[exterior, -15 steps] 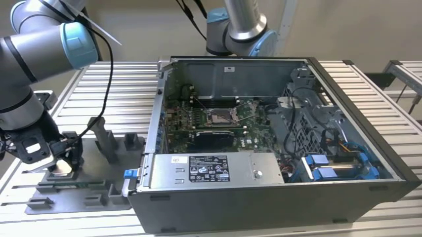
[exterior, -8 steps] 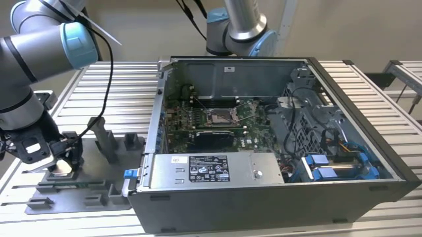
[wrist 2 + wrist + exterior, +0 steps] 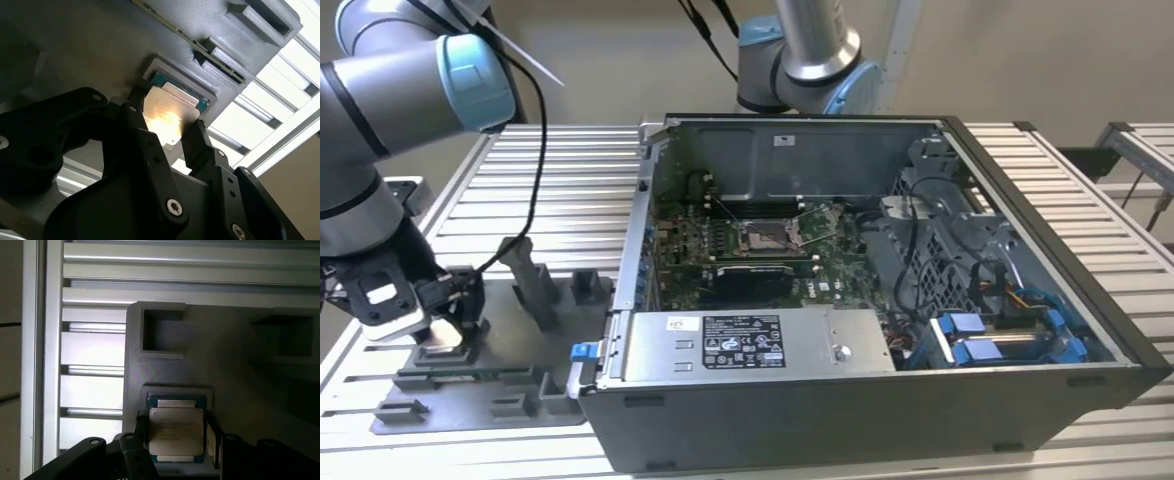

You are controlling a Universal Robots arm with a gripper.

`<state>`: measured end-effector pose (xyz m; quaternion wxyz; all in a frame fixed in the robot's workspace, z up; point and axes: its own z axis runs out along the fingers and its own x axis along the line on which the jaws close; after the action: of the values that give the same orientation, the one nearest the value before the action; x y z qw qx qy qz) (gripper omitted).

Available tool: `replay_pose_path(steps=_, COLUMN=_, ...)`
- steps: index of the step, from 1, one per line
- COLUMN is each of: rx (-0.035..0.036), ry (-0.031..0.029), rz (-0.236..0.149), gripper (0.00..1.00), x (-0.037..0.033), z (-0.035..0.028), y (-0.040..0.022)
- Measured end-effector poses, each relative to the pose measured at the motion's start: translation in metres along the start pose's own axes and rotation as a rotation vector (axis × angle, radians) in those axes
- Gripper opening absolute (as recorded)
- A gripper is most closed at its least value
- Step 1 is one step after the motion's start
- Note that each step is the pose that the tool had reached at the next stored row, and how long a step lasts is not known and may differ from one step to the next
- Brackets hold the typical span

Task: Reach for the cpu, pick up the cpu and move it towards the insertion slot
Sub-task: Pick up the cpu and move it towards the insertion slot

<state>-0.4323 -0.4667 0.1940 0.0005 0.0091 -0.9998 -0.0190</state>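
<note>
The cpu (image 3: 176,426) is a silvery square chip on a green-edged board, lying flat in a grey nest of the fixture plate (image 3: 494,395) at the exterior view's left. My gripper (image 3: 176,436) is lowered over it and closing, one black finger close on each side of the chip. In the second wrist view the cpu (image 3: 169,111) glows under the wrist light between the two fingers (image 3: 196,137). The gripper (image 3: 438,335) stands low over the plate in the exterior view. The insertion slot (image 3: 765,237), a metal-framed square socket, sits on the green motherboard inside the open computer case (image 3: 854,410).
Upright grey fixture blocks (image 3: 534,285) stand on the plate just beside my gripper. A silver power supply (image 3: 747,345) and blue-clipped cables (image 3: 987,340) fill the case's front. Another robot arm (image 3: 801,60) rises behind the case. The table (image 3: 560,180) is made of ribbed aluminium profiles.
</note>
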Motion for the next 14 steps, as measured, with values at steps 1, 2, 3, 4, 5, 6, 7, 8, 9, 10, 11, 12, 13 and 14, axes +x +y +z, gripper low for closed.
replay_pose_path(steps=1, rx=0.0001, ry=0.0001, rz=0.0, gripper=0.0, x=0.0, z=-0.0018, y=0.0001)
replay_pose_path(steps=2, rx=0.0002, ry=0.0, rz=0.0, gripper=0.0, x=0.0, z=-0.0036, y=0.0001)
replay_pose_path(steps=3, rx=0.0003, ry=0.0001, rz=0.0, gripper=0.0, x=0.0, z=-0.0051, y=0.0002)
replay_pose_path(steps=4, rx=0.0003, ry=0.0001, rz=0.0, gripper=0.0, x=0.0, z=-0.0067, y=0.0002)
replay_pose_path(steps=5, rx=0.0003, ry=0.0001, rz=0.0, gripper=0.0, x=0.0, z=-0.0082, y=0.0003)
replay_pose_path(steps=6, rx=0.0003, ry=0.0001, rz=0.0, gripper=0.0, x=0.0001, z=-0.0097, y=0.0004)
replay_pose_path(steps=7, rx=0.0004, ry=0.0001, rz=0.0, gripper=0.0, x=0.0, z=-0.0116, y=0.0004)
replay_pose_path(steps=8, rx=0.0003, ry=0.0001, rz=0.0, gripper=0.0, x=0.0, z=-0.0131, y=0.0005)
replay_pose_path(steps=9, rx=0.0003, ry=0.0001, rz=0.0, gripper=0.0, x=0.0, z=-0.0149, y=0.0006)
replay_pose_path(steps=10, rx=0.0004, ry=0.0001, rz=0.0, gripper=0.0, x=0.0, z=-0.0167, y=0.0006)
replay_pose_path(steps=11, rx=0.0005, ry=0.0002, rz=0.0, gripper=0.0, x=0.0001, z=-0.0182, y=0.0007)
replay_pose_path(steps=12, rx=0.0007, ry=0.0001, rz=0.0, gripper=0.0, x=0.0, z=-0.0197, y=0.0007)
replay_pose_path(steps=13, rx=0.001, ry=0.0001, rz=0.0, gripper=0.0, x=0.0, z=-0.0212, y=0.0008)
replay_pose_path(steps=14, rx=0.0013, ry=0.0001, rz=0.0, gripper=0.0, x=0.0, z=-0.0229, y=0.0008)
